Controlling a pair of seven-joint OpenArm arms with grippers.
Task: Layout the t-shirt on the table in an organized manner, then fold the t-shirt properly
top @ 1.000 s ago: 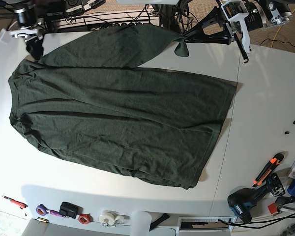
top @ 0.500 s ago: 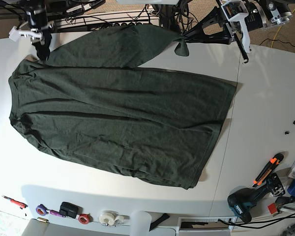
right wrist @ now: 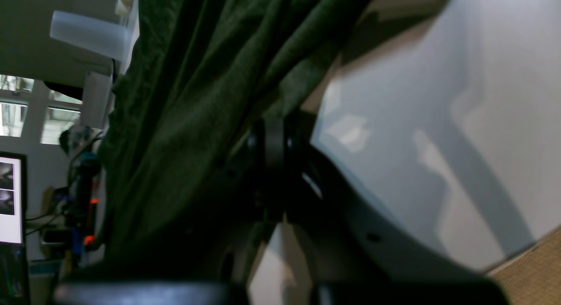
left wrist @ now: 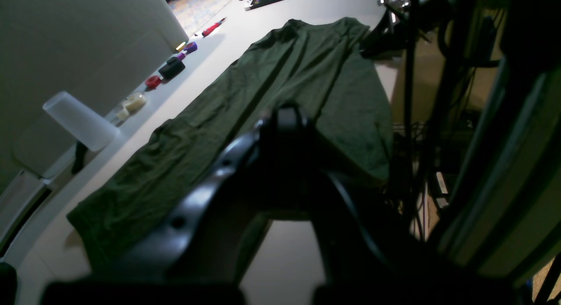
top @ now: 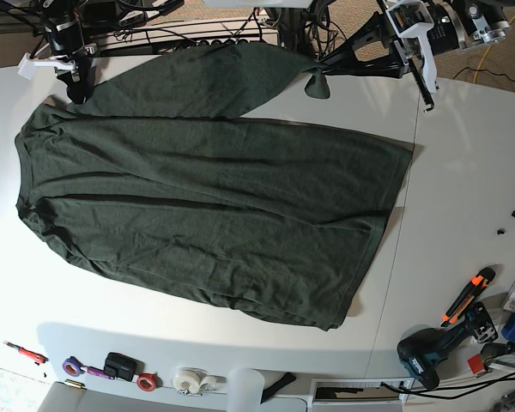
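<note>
The plain dark forest-green knit cotton t-shirt (top: 206, 206) is lying spread across the large smooth white table (top: 459, 163), its body running from the left side to a hem right of centre, with one folded-over portion reaching toward the far edge.

At the far left corner, the right gripper (top: 77, 86) is pinching the garment's far-left edge; in the right wrist view its black jaws are pressed together with green fabric caught between them.

At the far edge, right of centre, the left gripper (top: 319, 79) is clamping the pulled-up tip of the folded-over portion, which is bunching into a small knot of cloth. In the left wrist view its dark jaws are sitting together over the fabric.

Along the near edge, rolls of tape (top: 189, 380) and a black-and-teal power drill (top: 438, 343) are resting well apart from the garment.
</note>
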